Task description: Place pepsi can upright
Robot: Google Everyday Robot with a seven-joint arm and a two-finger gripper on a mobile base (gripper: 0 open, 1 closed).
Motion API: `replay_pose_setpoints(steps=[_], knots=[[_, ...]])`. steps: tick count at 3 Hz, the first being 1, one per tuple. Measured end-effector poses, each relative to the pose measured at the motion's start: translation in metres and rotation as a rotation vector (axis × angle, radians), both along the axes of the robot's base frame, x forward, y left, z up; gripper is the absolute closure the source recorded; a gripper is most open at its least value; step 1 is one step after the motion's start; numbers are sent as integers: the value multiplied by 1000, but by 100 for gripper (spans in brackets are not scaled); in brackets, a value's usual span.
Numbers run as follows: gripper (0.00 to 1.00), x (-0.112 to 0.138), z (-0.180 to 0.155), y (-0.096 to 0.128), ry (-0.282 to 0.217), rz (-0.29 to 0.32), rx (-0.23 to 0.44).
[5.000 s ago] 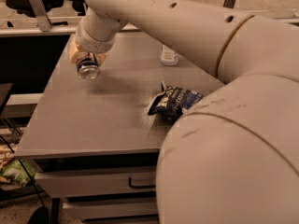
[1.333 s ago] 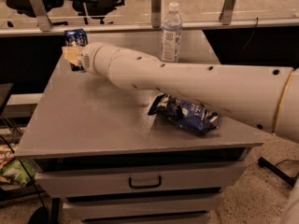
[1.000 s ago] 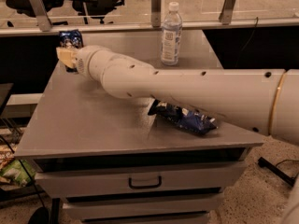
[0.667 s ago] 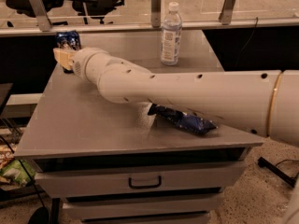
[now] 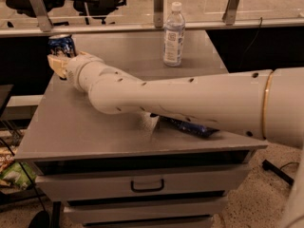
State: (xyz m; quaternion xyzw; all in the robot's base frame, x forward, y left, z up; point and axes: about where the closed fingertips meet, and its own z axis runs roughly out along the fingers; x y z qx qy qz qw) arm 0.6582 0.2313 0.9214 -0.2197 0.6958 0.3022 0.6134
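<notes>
Office floor with chairs showing behind a glass rail. In front is a grey table (image 5: 95, 137) with drawers (image 5: 147, 185) under it.

- Your arm (image 5: 180, 99) is reaching from the right across the whole top toward the far left corner.
- The can (image 5: 61, 44) is standing upright at that corner, silver rim up. It is close to the back and left edges, so there is little margin there.
- The gripper (image 5: 57, 63) is sitting low, right against the can's near side, and is hiding its base.
- You cannot tell from here whether the grip is clamping the can or is slack, or whether the base is resting on the table.
- The bottle (image 5: 174, 32) is standing well apart, mid-back.
- The bag (image 5: 190, 126) is lying flat beneath your arm.

Judgement: placement is nearly done. A straight release looks safest.
</notes>
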Motion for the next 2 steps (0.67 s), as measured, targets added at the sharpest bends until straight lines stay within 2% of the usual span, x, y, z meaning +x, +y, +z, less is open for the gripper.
replay_pose_setpoints(steps=[2], knots=[[100,-3,-17,15,-44,-30,-48]])
